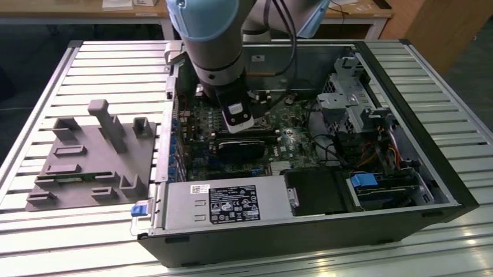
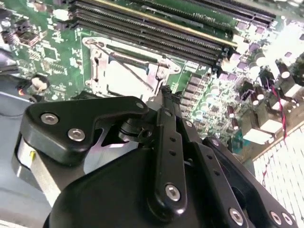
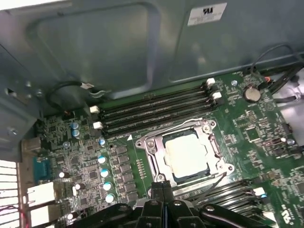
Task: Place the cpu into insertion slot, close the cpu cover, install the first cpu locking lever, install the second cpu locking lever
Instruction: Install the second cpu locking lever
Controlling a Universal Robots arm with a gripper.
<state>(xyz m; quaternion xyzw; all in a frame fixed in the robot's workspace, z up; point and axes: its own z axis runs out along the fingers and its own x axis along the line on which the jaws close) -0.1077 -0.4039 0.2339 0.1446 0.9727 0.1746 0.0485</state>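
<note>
The cpu (image 3: 186, 153) lies flat in the insertion slot (image 3: 209, 128), its pale silvery top showing through the window of the cpu cover (image 3: 154, 153), which lies down over it. In the second wrist view the cpu cover (image 2: 97, 66) shows as a silvery frame on the green board. A thin wire lever (image 3: 202, 184) runs slanted along the socket edge nearest my fingers. My gripper (image 3: 163, 190) hangs just short of that edge, shut with nothing between its fingers. Its black tip (image 2: 165, 93) sits close beside the socket. In the exterior view the gripper (image 1: 245, 128) is down inside the open computer case.
Long black memory slots (image 3: 156, 107) flank the socket on both sides. A black heatsink block (image 1: 242, 147) and a power supply (image 1: 219, 205) sit in the case. Drive cages and cables (image 1: 362, 115) crowd the exterior view's right. A grey fixture plate (image 1: 85, 158) lies on the table.
</note>
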